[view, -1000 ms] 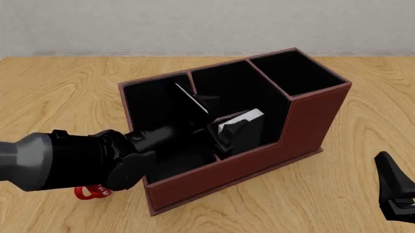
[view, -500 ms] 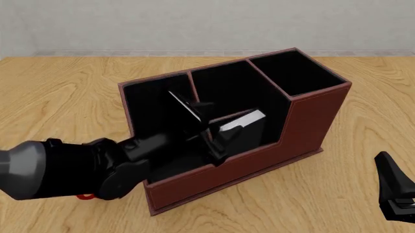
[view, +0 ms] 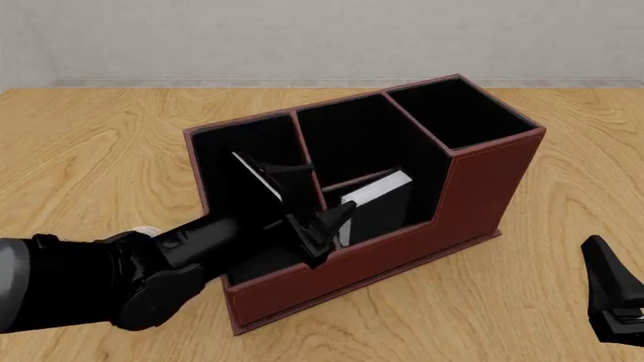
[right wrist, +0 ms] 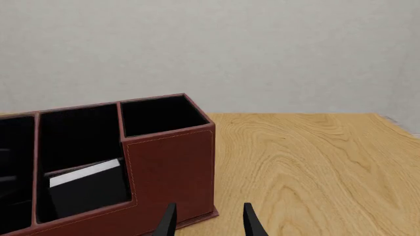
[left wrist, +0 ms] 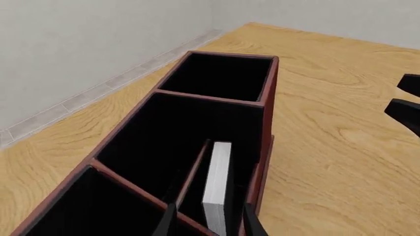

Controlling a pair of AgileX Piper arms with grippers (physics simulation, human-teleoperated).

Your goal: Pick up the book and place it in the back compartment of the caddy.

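Note:
The reddish-brown caddy (view: 483, 196) stands mid-table, its tall square end to the right. The black book (view: 375, 197) stands on edge, white page edge up, in the front compartment (view: 421, 197), between the thin cross divider and the low stepped wall. My left gripper (view: 302, 200) is open just left of the book, above the caddy's wide end section, and touches nothing. In the left wrist view its fingers (left wrist: 167, 221) frame the book (left wrist: 218, 177) inside the caddy (left wrist: 266, 113). My right gripper (view: 608, 294) is open and empty at the front right. Its view (right wrist: 208, 214) shows the caddy (right wrist: 170, 162) and the book (right wrist: 85, 189).
My left arm (view: 90, 283) lies over the table in front of the caddy's left end and hides what is under it. A grey wall (view: 302, 38) bounds the table at the back. The right gripper also shows at the edge of the left wrist view (left wrist: 408, 101).
My left gripper has opened off the book and drawn back up and to the left. The book stays in the slot. The right arm has not moved.

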